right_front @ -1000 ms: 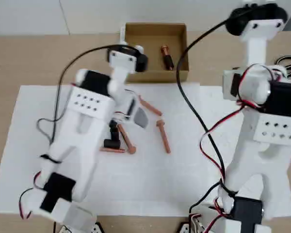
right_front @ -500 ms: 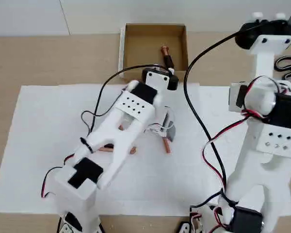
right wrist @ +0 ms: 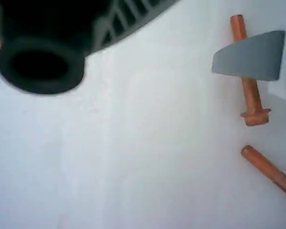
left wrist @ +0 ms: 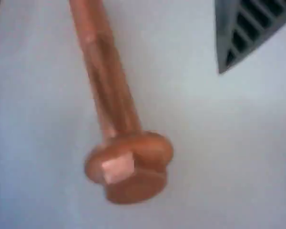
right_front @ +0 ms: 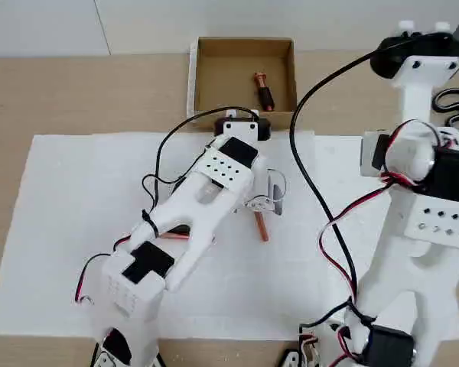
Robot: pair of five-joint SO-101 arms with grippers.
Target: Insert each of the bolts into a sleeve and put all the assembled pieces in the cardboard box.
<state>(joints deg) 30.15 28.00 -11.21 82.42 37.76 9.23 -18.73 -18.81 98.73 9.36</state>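
Left claw point(right_front: 269, 197) spread wide over a bolt point(left wrist: 115, 109); right claw point(right wrist: 81, 38) grips a black sleeve point(right wrist: 40, 67)

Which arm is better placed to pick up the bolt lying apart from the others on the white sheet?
Left. The left claw hangs open right over that bolt, while the right claw is farther off and holds a sleeve.
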